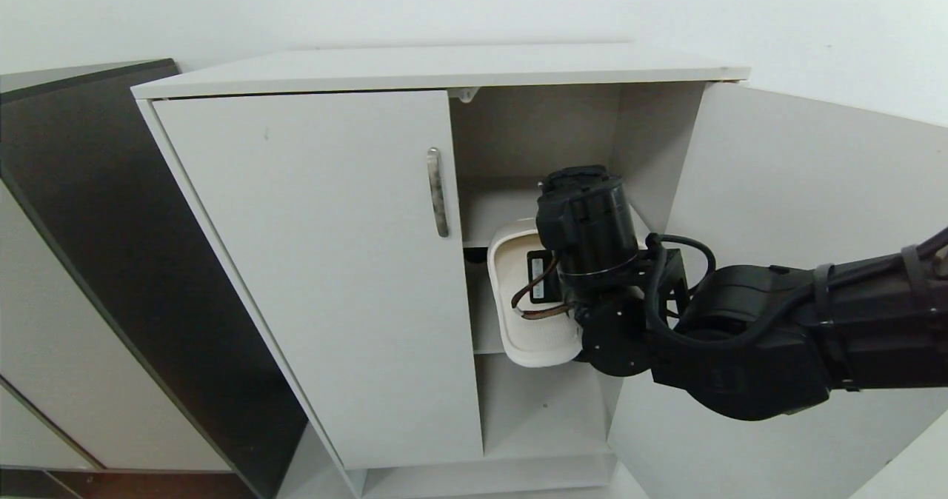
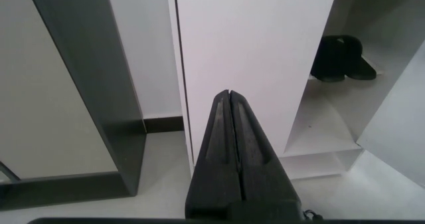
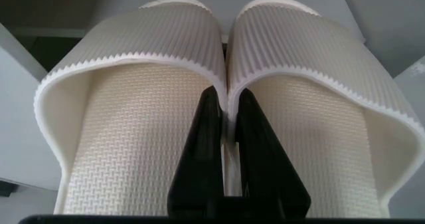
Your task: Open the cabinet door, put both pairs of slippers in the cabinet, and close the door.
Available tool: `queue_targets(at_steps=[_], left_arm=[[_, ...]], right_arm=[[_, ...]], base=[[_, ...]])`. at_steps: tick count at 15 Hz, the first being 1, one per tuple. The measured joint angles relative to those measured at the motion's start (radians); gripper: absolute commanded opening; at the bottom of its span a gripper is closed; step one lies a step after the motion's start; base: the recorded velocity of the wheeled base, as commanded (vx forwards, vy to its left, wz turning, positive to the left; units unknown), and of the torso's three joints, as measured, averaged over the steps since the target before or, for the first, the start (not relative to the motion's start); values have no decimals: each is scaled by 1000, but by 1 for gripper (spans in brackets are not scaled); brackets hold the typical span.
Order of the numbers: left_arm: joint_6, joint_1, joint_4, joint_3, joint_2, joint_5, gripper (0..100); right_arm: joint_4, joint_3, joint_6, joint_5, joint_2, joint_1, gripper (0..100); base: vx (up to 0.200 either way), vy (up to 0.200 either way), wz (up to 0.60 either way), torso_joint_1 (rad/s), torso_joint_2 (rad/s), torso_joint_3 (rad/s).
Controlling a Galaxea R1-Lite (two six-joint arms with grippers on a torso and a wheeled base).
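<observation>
Where the cabinet (image 1: 444, 69) stands open on its right half, the white slippers (image 1: 507, 277) hang at the mouth of the mid compartment, side by side and touching. The right gripper (image 3: 228, 101) has its jaws clamped on their two inner edges, pinching the pair together. The black slippers (image 2: 342, 58) lie on a shelf inside. The left gripper (image 2: 229, 117) hangs low in front of the cabinet, jaws together w/ nothing betw. them. The left door (image 1: 318, 262) is shut, w/ a metal handle (image 1: 438, 192) at its inner edge; the right door (image 1: 778, 188) is swung wide. A dark-sided unit (image 1: 111, 188) stands just beside the cabinet on the left — plain white wall (image 1: 444, 3) behind, pale floor (image 2: 159, 144) below.
</observation>
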Motion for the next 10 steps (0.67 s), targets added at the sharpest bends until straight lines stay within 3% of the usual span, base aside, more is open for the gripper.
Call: queue_targets(at_steps=[9, 10], left_arm=[[2, 0, -1, 0, 0, -2, 0], [2, 0, 1, 0, 0, -1, 0]], right_arm=[[-4, -61, -6, 5, 37, -48, 0], [-4, -69, -8, 8, 43, -51, 0]], base=[[200, 0, 0, 1, 4, 4], [0, 0, 0, 0, 0, 0]])
